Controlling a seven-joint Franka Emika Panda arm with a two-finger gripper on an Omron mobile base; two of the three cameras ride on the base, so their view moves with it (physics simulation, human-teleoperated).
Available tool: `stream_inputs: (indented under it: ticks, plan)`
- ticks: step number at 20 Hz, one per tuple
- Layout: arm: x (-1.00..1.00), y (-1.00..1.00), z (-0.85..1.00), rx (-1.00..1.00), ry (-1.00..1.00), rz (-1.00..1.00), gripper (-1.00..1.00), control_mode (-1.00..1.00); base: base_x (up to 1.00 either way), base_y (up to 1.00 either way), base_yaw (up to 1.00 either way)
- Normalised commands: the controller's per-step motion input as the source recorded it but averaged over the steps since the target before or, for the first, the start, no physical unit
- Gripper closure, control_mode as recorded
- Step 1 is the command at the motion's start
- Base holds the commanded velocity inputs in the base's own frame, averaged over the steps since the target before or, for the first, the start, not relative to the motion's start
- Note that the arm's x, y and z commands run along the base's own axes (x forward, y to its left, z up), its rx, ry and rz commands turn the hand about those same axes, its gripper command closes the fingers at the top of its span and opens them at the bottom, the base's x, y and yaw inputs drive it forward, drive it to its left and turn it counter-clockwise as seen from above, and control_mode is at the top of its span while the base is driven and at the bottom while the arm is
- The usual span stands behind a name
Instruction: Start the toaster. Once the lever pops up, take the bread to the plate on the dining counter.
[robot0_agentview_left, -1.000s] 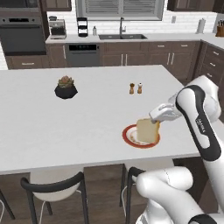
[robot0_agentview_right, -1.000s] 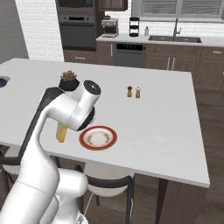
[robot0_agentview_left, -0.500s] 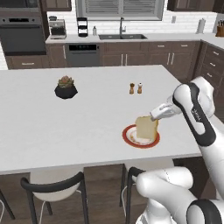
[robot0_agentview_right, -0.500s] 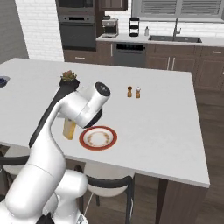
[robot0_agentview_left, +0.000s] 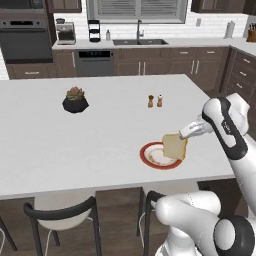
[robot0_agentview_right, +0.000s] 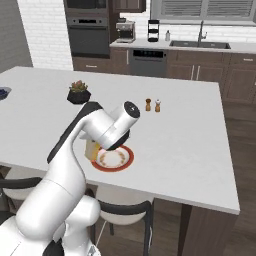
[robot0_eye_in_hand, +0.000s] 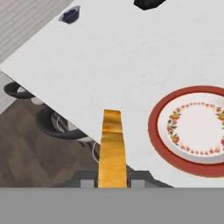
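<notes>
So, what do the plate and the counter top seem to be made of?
The plate looks like glazed ceramic: a red rim and a white centre with a printed flower ring. The dining counter top looks like smooth white stone or laminate; its plain matte surface leaves that open.

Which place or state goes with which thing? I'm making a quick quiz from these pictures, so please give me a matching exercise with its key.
Things:
1. bread
2. plate
3. potted plant
4. salt and pepper shakers

Places or states:
A. dark pot, far left on the dining counter
B. held upright in the hand
C. pair standing mid-counter
D. red rim, flat near the counter's front edge

Pairs: 1-B, 2-D, 3-A, 4-C
</notes>
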Motion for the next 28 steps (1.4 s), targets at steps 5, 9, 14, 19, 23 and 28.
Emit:
stream_inputs:
  ticks: [5, 9, 14, 19, 23, 28]
  plan:
    - [0.13, -0.04, -0.4, 0.0, 0.0, 0.0, 1.0, -1.0, 0.0, 0.0, 0.0]
    - [0.17, 0.0, -0.23, 0.0, 0.0, 0.0, 1.0, -1.0, 0.0, 0.0, 0.0]
    - [0.22, 0.0, -0.19, 0.0, 0.0, 0.0, 1.0, -1.0, 0.0, 0.0, 0.0]
    - [0.44, 0.0, -0.17, 0.0, 0.0, 0.0, 1.0, -1.0, 0.0, 0.0, 0.0]
    - [0.39, 0.0, -0.24, 0.0, -0.01, 0.0, 1.0, -1.0, 0.0, 0.0, 0.0]
    - [0.25, 0.0, -0.27, 0.0, 0.0, 0.0, 1.0, -1.0, 0.0, 0.0, 0.0]
